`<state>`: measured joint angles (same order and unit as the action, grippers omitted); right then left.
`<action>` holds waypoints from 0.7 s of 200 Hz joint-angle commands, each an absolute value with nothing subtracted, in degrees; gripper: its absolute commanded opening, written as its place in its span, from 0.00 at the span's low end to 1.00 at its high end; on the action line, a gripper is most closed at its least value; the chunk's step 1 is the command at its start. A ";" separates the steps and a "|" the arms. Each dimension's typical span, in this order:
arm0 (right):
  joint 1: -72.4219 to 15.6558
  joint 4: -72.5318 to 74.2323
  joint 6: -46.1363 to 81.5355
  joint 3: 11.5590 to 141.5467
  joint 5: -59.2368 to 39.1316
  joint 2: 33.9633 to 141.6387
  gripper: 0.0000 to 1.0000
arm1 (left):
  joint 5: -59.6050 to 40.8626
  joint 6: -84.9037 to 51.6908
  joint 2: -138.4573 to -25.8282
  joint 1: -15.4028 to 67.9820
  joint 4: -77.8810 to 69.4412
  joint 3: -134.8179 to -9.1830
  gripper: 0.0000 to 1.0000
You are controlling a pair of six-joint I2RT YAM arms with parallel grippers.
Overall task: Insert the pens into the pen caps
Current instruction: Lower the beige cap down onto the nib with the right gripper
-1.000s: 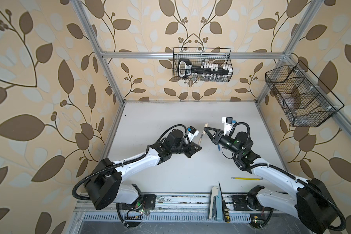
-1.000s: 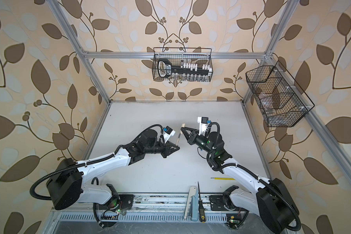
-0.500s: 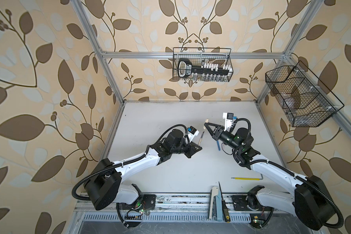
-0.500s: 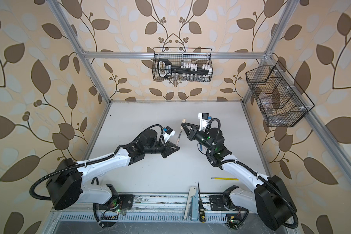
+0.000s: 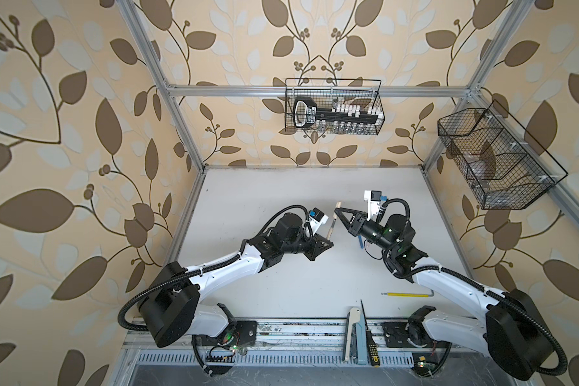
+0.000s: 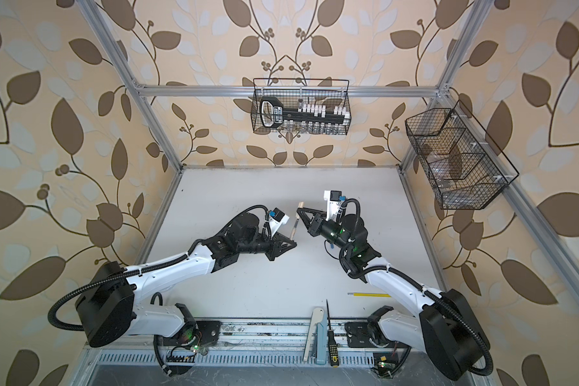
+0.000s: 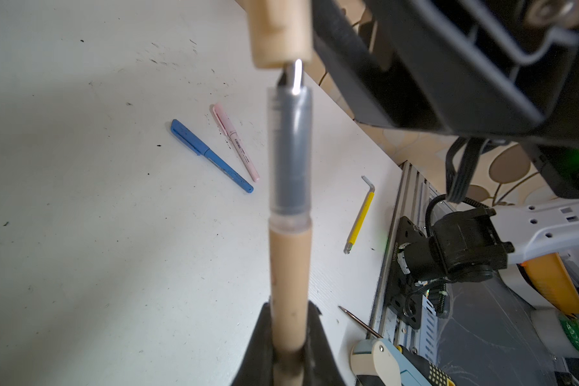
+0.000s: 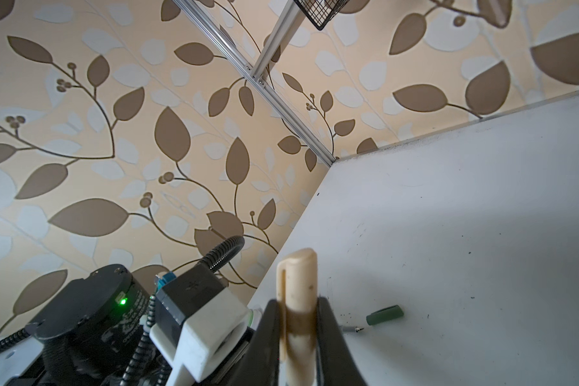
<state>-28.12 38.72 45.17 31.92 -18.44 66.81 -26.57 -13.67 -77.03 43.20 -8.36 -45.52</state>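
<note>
My left gripper (image 7: 290, 312) is shut on the lower barrel of the tan pen (image 7: 290, 264). The pen's grey grip and metal tip point at the open mouth of the tan pen cap (image 7: 278, 33), with the tip just at the rim. My right gripper (image 8: 296, 309) is shut on that tan cap (image 8: 298, 284). In both top views the pen (image 5: 330, 230) (image 6: 293, 230) and cap (image 5: 337, 204) (image 6: 300, 204) meet mid-table between the grippers. A dark green cap (image 8: 384, 315) lies on the table beside a pen tip (image 8: 352, 329). A blue pen (image 7: 211, 157) and a pale pink pen (image 7: 236, 143) lie capped.
A yellow rod with a bent end (image 5: 406, 294) lies near the front right of the table. A screwdriver (image 5: 368, 337) and a pale tool (image 5: 353, 334) rest on the front rail. Wire baskets hang on the back wall (image 5: 333, 107) and right wall (image 5: 495, 160).
My right gripper has swung the tan cap a little farther back and into line with the pen tip. The left arm has stayed where it was.
</note>
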 commanded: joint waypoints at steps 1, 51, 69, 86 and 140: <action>-28.25 39.37 45.48 31.46 -17.83 65.72 0.18 | -26.77 -12.73 -74.44 43.77 -10.15 -47.46 0.00; -28.63 40.06 46.08 31.08 -18.37 65.67 0.18 | -26.13 -12.78 -74.36 43.77 -10.80 -47.49 0.00; -28.91 40.98 46.70 30.35 -18.33 65.98 0.18 | -25.88 -12.67 -74.36 43.77 -11.30 -47.98 0.00; -29.18 41.91 47.29 29.91 -18.44 66.24 0.18 | -25.67 -12.52 -74.44 43.77 -11.84 -48.64 0.00; -29.53 40.54 46.85 29.79 -19.32 65.68 0.18 | -23.29 -10.93 -74.79 43.68 -12.05 -50.87 0.00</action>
<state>-28.88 41.74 46.74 30.85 -18.15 66.37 -25.63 -13.37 -76.58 43.22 -8.19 -46.46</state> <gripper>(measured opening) 0.180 0.123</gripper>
